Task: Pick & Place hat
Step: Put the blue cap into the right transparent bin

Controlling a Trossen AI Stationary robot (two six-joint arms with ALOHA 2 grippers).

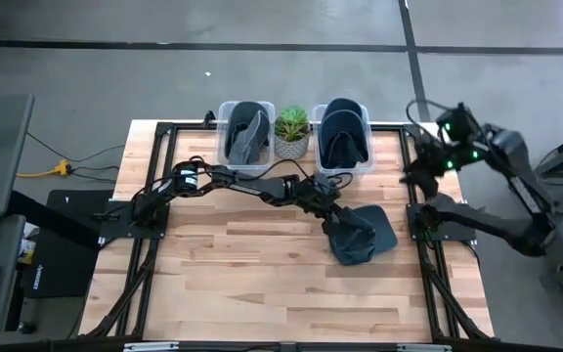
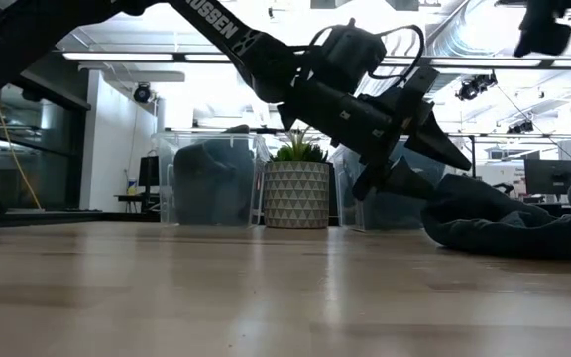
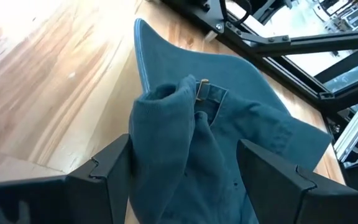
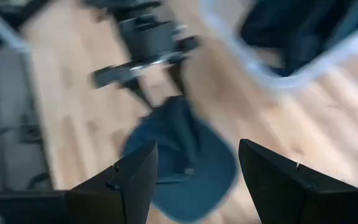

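While the left arm reaches across the wooden counter (image 1: 262, 284), one dark blue denim cap (image 1: 362, 235) lies crumpled on the boards toward the right side, in front of the bins. The left gripper (image 1: 335, 221) sits at the cap's near edge with its fingers (image 3: 107, 174) spread to either side of the bunched cloth; in the left wrist view the crown fills the gap between them, but whether the fingers press the fabric cannot be told. Along the back edge stand two clear plastic bins: the left bin (image 1: 245, 134) holds dark grey caps, the right bin (image 1: 344, 137) dark blue ones, how many in each cannot be counted. Between the two bins stands one small potted plant (image 1: 291, 132) in a patterned white pot. In the low view the left arm's wrist crosses in front of the right bin and partly hides it. The right gripper (image 4: 194, 180) hangs high over the counter's right side, its fingers spread and holding nothing, looking down on the cap and the left arm.
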